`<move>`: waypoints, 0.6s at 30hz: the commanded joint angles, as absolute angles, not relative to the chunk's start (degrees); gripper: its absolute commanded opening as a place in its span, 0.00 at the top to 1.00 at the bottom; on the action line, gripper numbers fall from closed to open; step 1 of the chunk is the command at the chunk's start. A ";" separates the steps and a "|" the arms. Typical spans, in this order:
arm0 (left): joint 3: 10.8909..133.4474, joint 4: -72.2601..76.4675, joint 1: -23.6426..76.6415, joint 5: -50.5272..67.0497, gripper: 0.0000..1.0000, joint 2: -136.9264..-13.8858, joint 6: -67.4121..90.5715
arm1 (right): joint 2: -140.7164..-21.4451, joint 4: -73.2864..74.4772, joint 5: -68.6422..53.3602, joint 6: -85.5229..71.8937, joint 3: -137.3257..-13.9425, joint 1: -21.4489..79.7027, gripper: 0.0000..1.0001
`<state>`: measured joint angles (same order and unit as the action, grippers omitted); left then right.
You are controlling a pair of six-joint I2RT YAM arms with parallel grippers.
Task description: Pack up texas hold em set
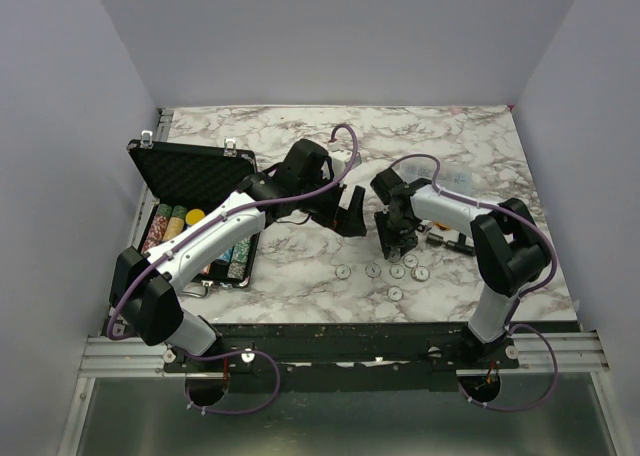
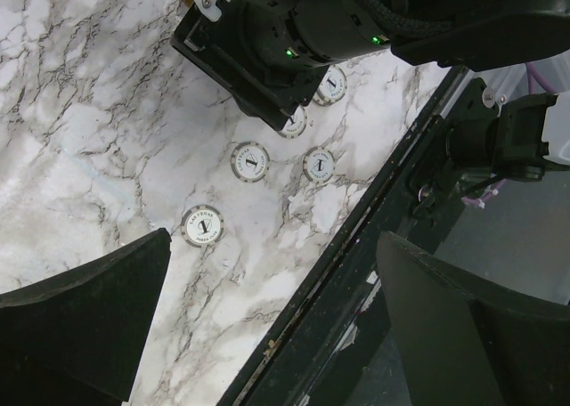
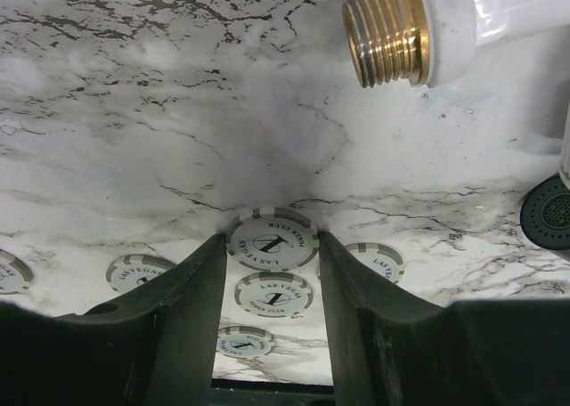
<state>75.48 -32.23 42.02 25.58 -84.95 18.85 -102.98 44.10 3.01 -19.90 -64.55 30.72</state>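
The black case (image 1: 196, 172) lies open at the table's left, with rows of coloured poker chips (image 1: 168, 226) in its tray. Several small white round chips (image 1: 372, 271) lie loose on the marble near the front. My right gripper (image 1: 397, 244) points down among them. In the right wrist view its fingertips (image 3: 217, 246) are closing on both edges of one white chip (image 3: 272, 237); more chips (image 3: 273, 294) lie behind. My left gripper (image 1: 352, 212) hangs wide open beside the right one, with nothing between its fingers (image 2: 98, 308). Below it are white chips (image 2: 202, 225) and the table's front edge.
A clear plastic box (image 1: 455, 181) sits behind the right arm, and small black tools (image 1: 452, 241) sit in front of it. A white pipe fitting with a brass thread (image 3: 387, 32) and a black round part (image 3: 547, 212) lie beyond the right gripper. The black front rail (image 2: 356, 263) bounds the table.
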 commanded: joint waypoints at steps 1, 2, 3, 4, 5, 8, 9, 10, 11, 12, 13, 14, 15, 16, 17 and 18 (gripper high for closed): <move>74.79 -31.39 42.11 25.24 0.02 -83.99 17.93 | -106.95 44.20 5.83 -20.85 -63.87 31.29 0.56; 74.74 -31.40 42.11 25.22 0.02 -84.02 17.93 | -106.96 44.36 6.01 -20.99 -63.98 31.24 0.59; 74.79 -31.46 42.17 25.23 0.01 -84.00 17.93 | -106.68 44.54 6.21 -21.21 -64.11 31.22 0.61; 74.79 -31.46 42.18 25.28 0.02 -83.98 17.93 | -106.25 44.61 6.32 -21.44 -64.20 31.28 0.63; 74.80 -31.46 42.12 25.19 0.02 -84.11 17.93 | -105.69 44.71 6.39 -21.76 -64.31 31.27 0.65; 74.80 -31.46 42.10 25.26 0.02 -84.03 17.93 | -103.65 45.47 6.82 -22.77 -65.08 31.29 0.69; 74.86 -31.46 42.11 25.32 0.01 -84.16 17.93 | -103.06 45.68 7.00 -23.14 -65.42 31.29 0.70; 74.85 -31.46 42.10 25.31 0.02 -84.19 17.93 | -102.38 46.02 7.33 -23.47 -65.67 31.24 0.71; 74.88 -31.46 42.13 25.32 0.01 -84.16 17.93 | -101.79 46.34 7.75 -23.85 -65.96 31.29 0.73; 74.87 -31.46 42.17 25.33 0.02 -84.17 17.93 | -101.27 46.72 8.18 -24.20 -66.21 31.29 0.74; 74.85 -31.41 42.16 25.36 0.01 -84.14 17.93 | -100.73 47.21 8.34 -24.38 -66.43 31.29 0.76; 74.86 -31.40 42.15 25.34 0.02 -84.18 17.93 | -100.15 47.60 8.75 -24.81 -66.67 31.27 0.77; 74.82 -31.40 42.13 25.38 0.01 -84.11 17.93 | -99.51 47.95 9.13 -25.15 -66.77 31.29 0.77; 74.87 -31.46 42.10 25.39 0.01 -84.09 17.98 | -99.01 48.30 9.60 -25.47 -66.87 31.30 0.78; 74.88 -31.39 42.11 25.39 0.02 -84.16 18.02 | -98.39 48.64 9.95 -25.69 -66.95 31.28 0.78; 74.88 -31.36 42.10 25.45 0.02 -84.19 18.02 | -97.89 48.93 10.32 -25.85 -67.04 31.22 0.78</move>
